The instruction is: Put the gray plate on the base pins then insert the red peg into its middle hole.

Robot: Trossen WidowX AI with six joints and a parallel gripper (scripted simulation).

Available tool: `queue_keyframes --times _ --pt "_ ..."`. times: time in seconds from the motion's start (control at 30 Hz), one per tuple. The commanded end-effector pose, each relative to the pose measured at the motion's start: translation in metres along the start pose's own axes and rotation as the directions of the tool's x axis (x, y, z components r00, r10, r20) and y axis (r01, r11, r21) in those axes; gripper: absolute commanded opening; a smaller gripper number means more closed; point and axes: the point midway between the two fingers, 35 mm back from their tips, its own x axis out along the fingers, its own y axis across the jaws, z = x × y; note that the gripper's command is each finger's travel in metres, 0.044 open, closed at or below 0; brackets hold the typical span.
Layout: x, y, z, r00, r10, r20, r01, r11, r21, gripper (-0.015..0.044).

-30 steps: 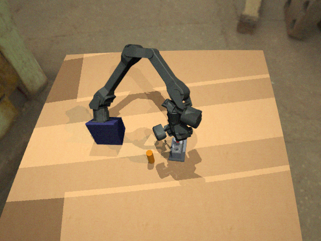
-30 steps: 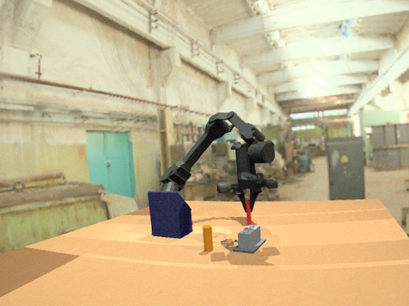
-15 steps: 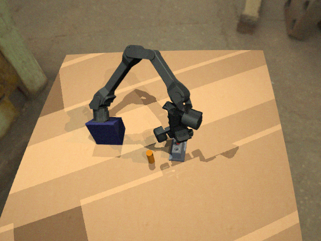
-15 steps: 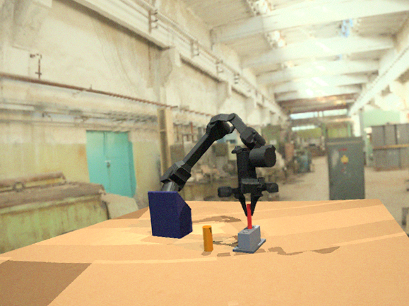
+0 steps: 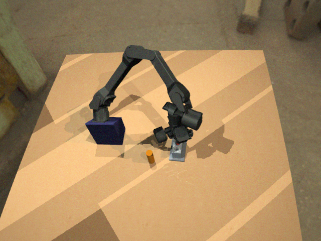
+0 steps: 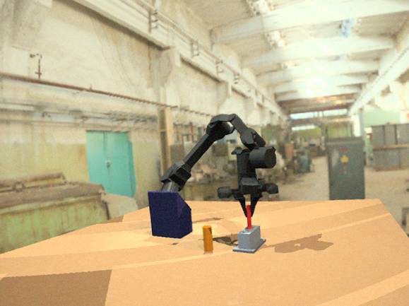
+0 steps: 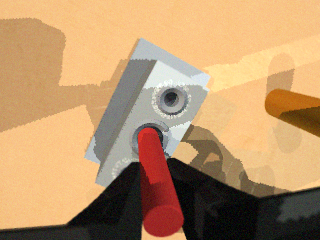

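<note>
The gray plate (image 7: 150,107) already lay on the base (image 6: 250,249), and from the exterior view it looked flat, so the first half of the task appeared done; the pins themselves could not be made out well enough to confirm that both were through. The tool (image 6: 248,209) was clamped on the upper end of the red peg (image 6: 248,217) and held it upright directly over the plate. In the wrist view the peg's lower tip sat at the mouth of the middle hole (image 7: 156,131), with most of its length above the plate. Insertion was therefore only starting at best. What remained, by my judgement, was pushing the peg fully down and then releasing it. An orange cylinder (image 6: 208,238) stood apart on the tabletop (image 6: 317,274), beside the base.
</note>
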Motion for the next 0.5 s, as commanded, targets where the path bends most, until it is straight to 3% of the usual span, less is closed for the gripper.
queue_keyframes --times 0.0,0.47 --pt "0.0006 0.0003 -0.0002 1.0 0.002 0.001 -0.002 1.0 -0.001 0.0" --pt "0.0015 -0.0003 -0.0004 1.0 0.0 0.001 0.0 1.0 -0.004 0.0"
